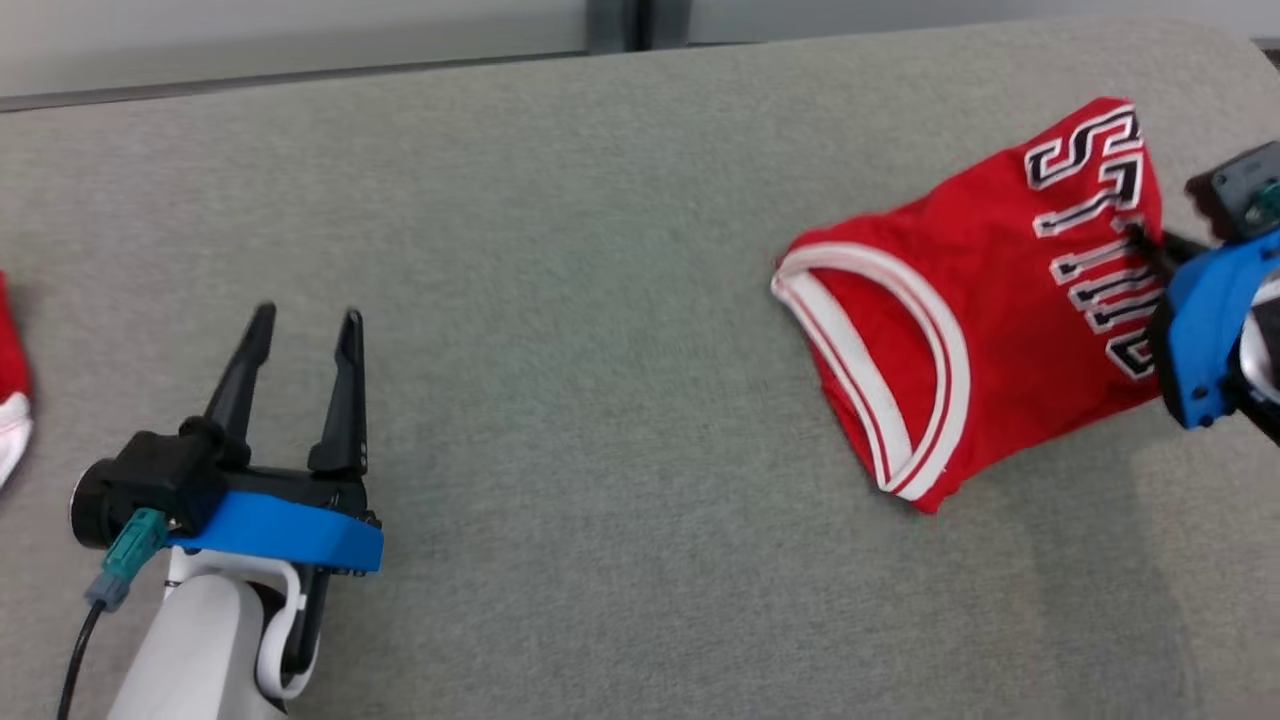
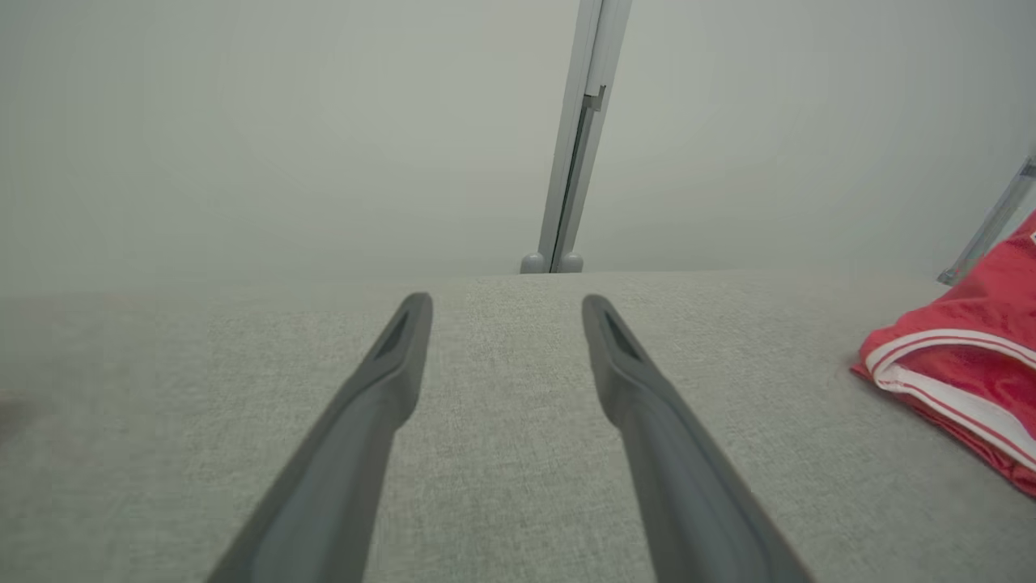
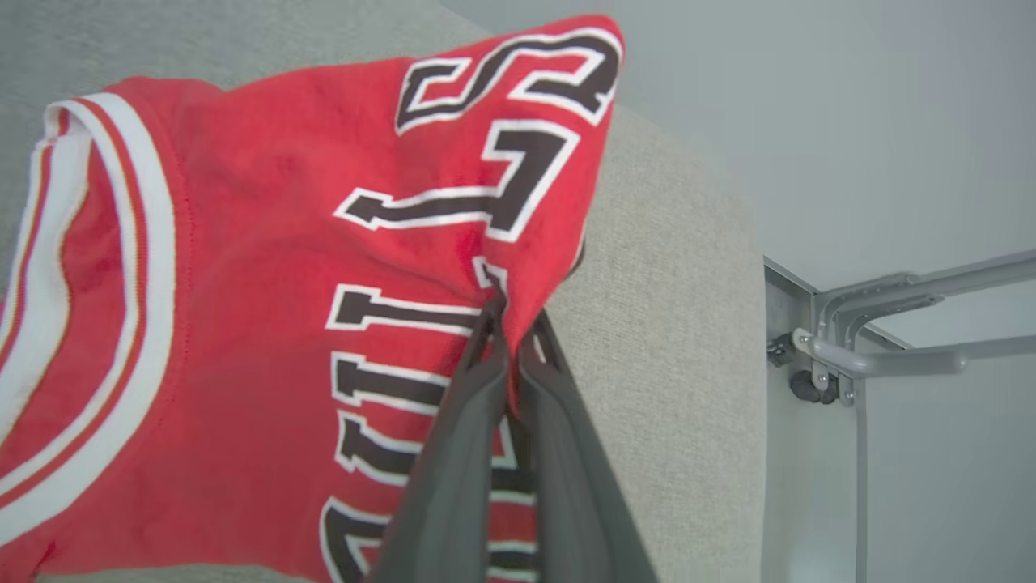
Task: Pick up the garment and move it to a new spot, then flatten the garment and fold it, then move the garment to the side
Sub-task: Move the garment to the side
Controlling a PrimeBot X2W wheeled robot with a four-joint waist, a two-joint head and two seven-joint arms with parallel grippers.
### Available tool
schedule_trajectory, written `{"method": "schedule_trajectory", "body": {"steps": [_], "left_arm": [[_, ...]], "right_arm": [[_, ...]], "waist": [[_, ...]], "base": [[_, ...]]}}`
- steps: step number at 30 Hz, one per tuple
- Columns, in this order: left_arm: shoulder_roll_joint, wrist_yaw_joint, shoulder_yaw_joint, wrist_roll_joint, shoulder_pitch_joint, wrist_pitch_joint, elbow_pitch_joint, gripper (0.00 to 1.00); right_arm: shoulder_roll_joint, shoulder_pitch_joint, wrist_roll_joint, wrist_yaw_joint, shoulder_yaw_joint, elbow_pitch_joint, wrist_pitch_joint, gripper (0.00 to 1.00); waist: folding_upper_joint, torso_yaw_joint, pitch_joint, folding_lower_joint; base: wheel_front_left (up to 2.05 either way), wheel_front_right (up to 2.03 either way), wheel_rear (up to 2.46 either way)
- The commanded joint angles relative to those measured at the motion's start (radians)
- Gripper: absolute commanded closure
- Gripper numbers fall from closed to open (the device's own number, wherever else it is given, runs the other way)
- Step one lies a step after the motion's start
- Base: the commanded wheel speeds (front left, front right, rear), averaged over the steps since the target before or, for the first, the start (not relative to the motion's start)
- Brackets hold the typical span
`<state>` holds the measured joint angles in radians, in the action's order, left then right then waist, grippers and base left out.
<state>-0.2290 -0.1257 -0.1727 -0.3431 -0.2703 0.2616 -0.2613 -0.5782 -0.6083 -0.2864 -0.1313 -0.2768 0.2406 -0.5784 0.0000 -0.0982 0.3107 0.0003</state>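
stage: moving folded garment aside | right jaws: clamped on garment (image 1: 950,310) | left jaws: wide open | todo: finish sideline

The left gripper (image 1: 305,322) is held at the near left, fingers spread apart. At the right, the right gripper (image 1: 1143,238) is clamped on the red jersey (image 1: 960,300).

Folded red jersey (image 1: 960,300), edge pinched
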Motion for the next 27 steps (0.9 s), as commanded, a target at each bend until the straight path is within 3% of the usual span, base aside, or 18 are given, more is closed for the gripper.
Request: {"method": "schedule_trajectory", "body": {"steps": [1,10,21,27], "left_arm": [[-0.019,-0.003,0.009,0.011,-0.032,0.004,0.012,0.00],[-0.088,0.010,0.004,0.051,-0.087,-0.031,0.083,0.00],[-0.147,0.021,0.005,0.069,-0.085,-0.098,0.229,0.00],[-0.163,0.030,0.011,0.064,-0.067,-0.111,0.261,0.00]], "right_arm": [[-0.027,-0.036,-0.001,0.001,0.009,0.002,0.018,1.00],[-0.078,-0.138,0.057,0.001,0.048,0.117,0.219,1.00],[0.000,-0.216,0.209,0.001,0.183,0.304,0.427,1.00],[0.058,-0.222,0.321,0.001,0.282,0.350,0.438,1.00]], "waist": [[0.0000,-0.036,0.031,-0.0003],[0.0000,-0.173,0.153,-0.0003],[0.0000,-0.205,0.241,-0.0003],[0.0000,-0.204,0.239,-0.0003]], "base": [[0.00,0.00,0.00],[0.00,0.00,0.00],[0.00,0.00,0.00],[0.00,0.00,0.00]]}}
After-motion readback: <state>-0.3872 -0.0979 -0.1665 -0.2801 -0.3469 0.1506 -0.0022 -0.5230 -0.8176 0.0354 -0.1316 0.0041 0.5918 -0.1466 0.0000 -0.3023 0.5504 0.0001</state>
